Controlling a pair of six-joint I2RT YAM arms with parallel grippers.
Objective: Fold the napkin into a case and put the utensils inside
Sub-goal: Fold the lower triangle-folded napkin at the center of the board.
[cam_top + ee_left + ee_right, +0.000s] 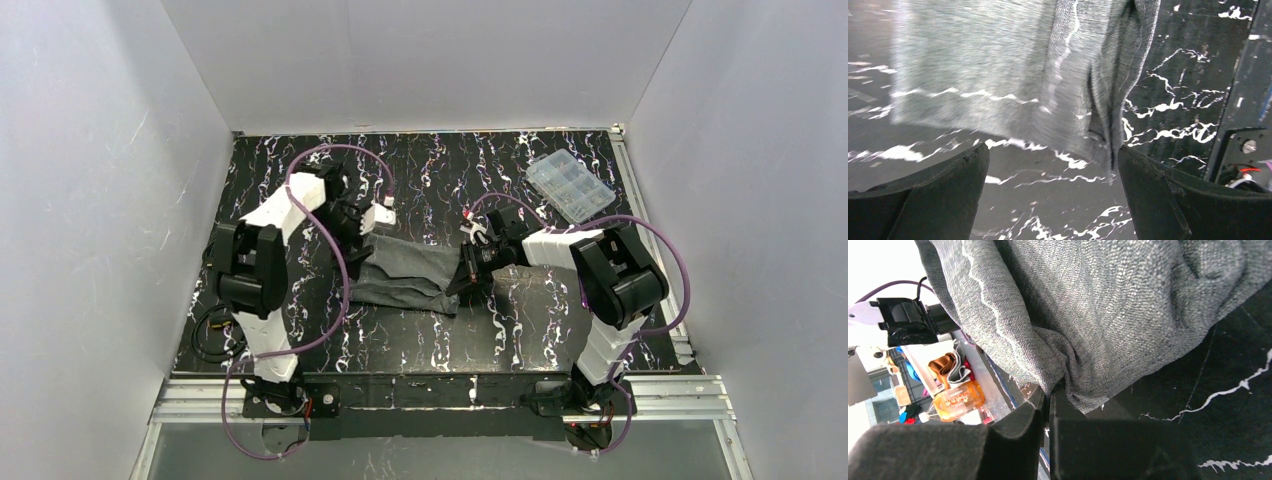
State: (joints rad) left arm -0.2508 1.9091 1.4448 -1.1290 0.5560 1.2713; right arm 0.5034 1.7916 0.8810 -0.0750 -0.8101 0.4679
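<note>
Now: right gripper (1045,407) pinching the napkin (410,275), left gripper (1053,160) wide open

You have the dark grey napkin lying loosely folded and rumpled on the surface (440,345), midway between your two arms. Your right gripper is closed tight on a bunched fold at the cloth's right end. Your left gripper has its jaws spread wide and holds nothing; the cloth's left end lies just ahead of its fingers (938,195). A clear compartment box (570,187) sits well apart, at the far right.
</note>
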